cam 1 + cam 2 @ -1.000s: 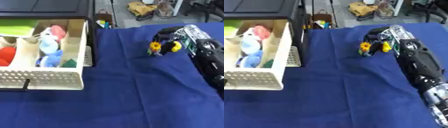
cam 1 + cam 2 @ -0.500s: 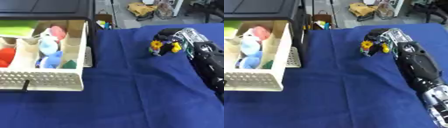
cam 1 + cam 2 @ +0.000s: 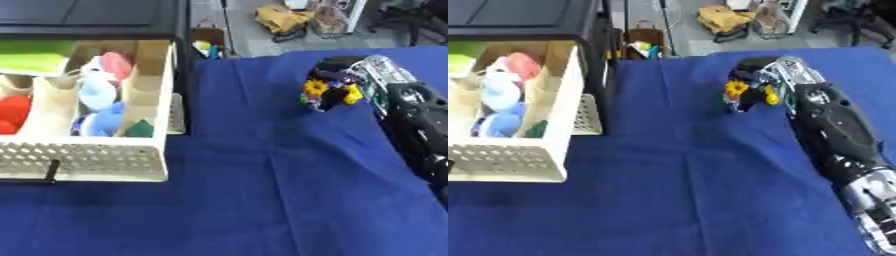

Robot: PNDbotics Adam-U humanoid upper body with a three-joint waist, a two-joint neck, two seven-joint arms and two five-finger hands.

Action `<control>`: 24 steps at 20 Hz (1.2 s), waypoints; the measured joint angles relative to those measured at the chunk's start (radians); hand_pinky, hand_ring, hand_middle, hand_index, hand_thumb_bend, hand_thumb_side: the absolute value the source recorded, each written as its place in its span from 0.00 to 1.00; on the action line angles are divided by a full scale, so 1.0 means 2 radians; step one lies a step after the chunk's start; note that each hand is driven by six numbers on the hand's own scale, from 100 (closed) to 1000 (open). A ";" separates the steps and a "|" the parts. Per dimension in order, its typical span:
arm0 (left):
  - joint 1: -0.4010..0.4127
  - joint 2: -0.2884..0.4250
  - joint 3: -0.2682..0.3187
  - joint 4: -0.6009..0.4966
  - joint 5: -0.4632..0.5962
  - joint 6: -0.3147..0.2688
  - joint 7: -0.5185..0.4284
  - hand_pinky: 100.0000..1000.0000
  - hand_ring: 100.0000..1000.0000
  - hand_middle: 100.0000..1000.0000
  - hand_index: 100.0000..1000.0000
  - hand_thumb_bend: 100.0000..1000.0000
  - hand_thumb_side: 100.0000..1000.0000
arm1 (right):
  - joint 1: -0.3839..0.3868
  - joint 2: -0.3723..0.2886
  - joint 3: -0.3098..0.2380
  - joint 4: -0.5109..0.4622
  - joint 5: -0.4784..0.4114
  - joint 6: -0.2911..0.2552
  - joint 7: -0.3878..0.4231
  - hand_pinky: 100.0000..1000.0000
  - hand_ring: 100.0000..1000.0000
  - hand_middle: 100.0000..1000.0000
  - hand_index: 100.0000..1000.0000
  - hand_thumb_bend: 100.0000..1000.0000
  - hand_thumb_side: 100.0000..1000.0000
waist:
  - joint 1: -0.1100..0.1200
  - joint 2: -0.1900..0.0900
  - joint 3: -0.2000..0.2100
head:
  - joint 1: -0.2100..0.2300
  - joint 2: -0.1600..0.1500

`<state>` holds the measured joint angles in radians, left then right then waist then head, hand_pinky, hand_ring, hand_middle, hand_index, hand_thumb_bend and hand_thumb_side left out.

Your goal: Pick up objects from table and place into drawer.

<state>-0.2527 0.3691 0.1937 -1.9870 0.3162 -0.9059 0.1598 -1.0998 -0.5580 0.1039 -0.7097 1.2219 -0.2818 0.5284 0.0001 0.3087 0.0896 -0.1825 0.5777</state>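
Note:
My right hand (image 3: 765,80) reaches in from the right over the blue table, its fingers curled round a small yellow and purple toy (image 3: 738,91) with a flower shape on it. The toy sits at the far right of the cloth, just above its surface. An open white drawer (image 3: 83,160) stands at the left, with red, pale blue, pink and green things (image 3: 98,102) in its compartments. My left hand shows in neither view.
A blue cloth (image 3: 262,190) covers the table. A black cabinet (image 3: 87,15) sits behind the drawer. Beyond the far edge the floor holds a yellowish bag (image 3: 280,17) and a small box with coloured bits (image 3: 208,45).
The right hand has stayed curled on the toy and shifted only slightly. The drawer looks unchanged.

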 measured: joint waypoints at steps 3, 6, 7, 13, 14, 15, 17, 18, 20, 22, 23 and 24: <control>0.000 0.000 0.000 0.000 0.000 0.000 0.000 0.59 0.73 0.74 0.85 0.08 1.00 | 0.000 0.000 0.000 0.000 -0.006 0.000 0.000 0.62 0.66 0.49 0.70 0.27 0.38 | 0.001 0.000 0.000 | -0.001 0.000; 0.000 0.000 0.000 0.000 0.000 0.000 0.000 0.59 0.73 0.74 0.85 0.08 1.00 | 0.000 0.000 0.000 0.000 -0.012 0.001 0.001 0.61 0.64 0.47 0.69 0.24 0.37 | 0.001 0.000 -0.001 | -0.001 0.000; 0.000 0.000 0.000 0.000 0.000 0.000 0.000 0.59 0.73 0.74 0.85 0.08 1.00 | 0.000 0.000 0.000 0.000 -0.014 0.001 0.002 0.60 0.63 0.47 0.68 0.24 0.36 | 0.001 0.000 -0.001 | -0.001 0.000; 0.000 0.000 0.000 0.000 0.000 0.000 0.000 0.59 0.73 0.74 0.85 0.08 1.00 | 0.000 0.000 0.000 -0.003 -0.027 0.003 0.005 0.55 0.59 0.45 0.66 0.20 0.27 | 0.001 -0.001 -0.002 | -0.001 0.000; 0.001 0.000 0.000 0.000 0.000 0.000 0.000 0.59 0.73 0.74 0.85 0.08 1.00 | 0.000 0.000 0.000 -0.003 -0.030 0.003 0.005 0.54 0.58 0.44 0.65 0.19 0.26 | 0.001 -0.001 -0.002 | -0.001 0.000; 0.001 0.000 0.000 0.000 0.000 0.000 0.000 0.59 0.73 0.74 0.85 0.08 1.00 | 0.000 0.000 -0.001 -0.003 -0.033 0.004 0.006 0.53 0.57 0.43 0.64 0.18 0.26 | 0.001 -0.001 -0.002 | -0.002 0.000; 0.001 0.000 0.000 0.000 0.000 0.000 0.000 0.59 0.73 0.74 0.85 0.08 1.00 | 0.000 0.000 -0.001 -0.004 -0.040 0.005 0.006 0.52 0.56 0.42 0.63 0.16 0.25 | 0.002 -0.001 -0.003 | -0.002 0.000; 0.001 0.000 0.000 0.000 0.000 0.000 0.000 0.59 0.73 0.74 0.85 0.08 1.00 | 0.000 0.000 -0.001 -0.005 -0.042 0.006 0.006 0.51 0.55 0.42 0.63 0.16 0.25 | 0.002 -0.001 -0.004 | -0.002 0.000; 0.001 0.000 0.000 0.000 0.000 0.000 0.000 0.59 0.73 0.74 0.85 0.08 1.00 | 0.000 0.000 -0.001 -0.008 -0.046 0.007 0.005 0.50 0.54 0.41 0.61 0.14 0.25 | 0.002 -0.001 -0.004 | -0.003 0.000; 0.001 0.000 0.000 0.000 0.000 0.000 0.000 0.59 0.73 0.74 0.85 0.08 1.00 | 0.000 0.000 -0.001 -0.009 -0.049 0.008 0.005 0.50 0.54 0.40 0.60 0.13 0.25 | 0.002 -0.001 -0.004 | -0.003 0.000; 0.002 0.000 0.000 0.000 0.000 0.000 0.000 0.59 0.73 0.74 0.85 0.08 1.00 | 0.000 0.000 -0.001 -0.010 -0.051 0.008 0.005 0.49 0.53 0.40 0.59 0.12 0.25 | 0.002 -0.001 -0.004 | -0.003 0.000; 0.002 0.000 0.000 0.000 0.000 0.000 0.000 0.59 0.73 0.74 0.85 0.08 1.00 | 0.000 0.000 -0.001 -0.011 -0.053 0.009 0.004 0.49 0.53 0.39 0.59 0.11 0.26 | 0.002 -0.001 -0.004 | -0.003 0.000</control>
<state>-0.2490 0.3691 0.1936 -1.9870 0.3158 -0.9058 0.1605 -1.1000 -0.5580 0.1012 -0.7319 1.1153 -0.2636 0.5362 0.0045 0.3066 0.0811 -0.1880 0.5777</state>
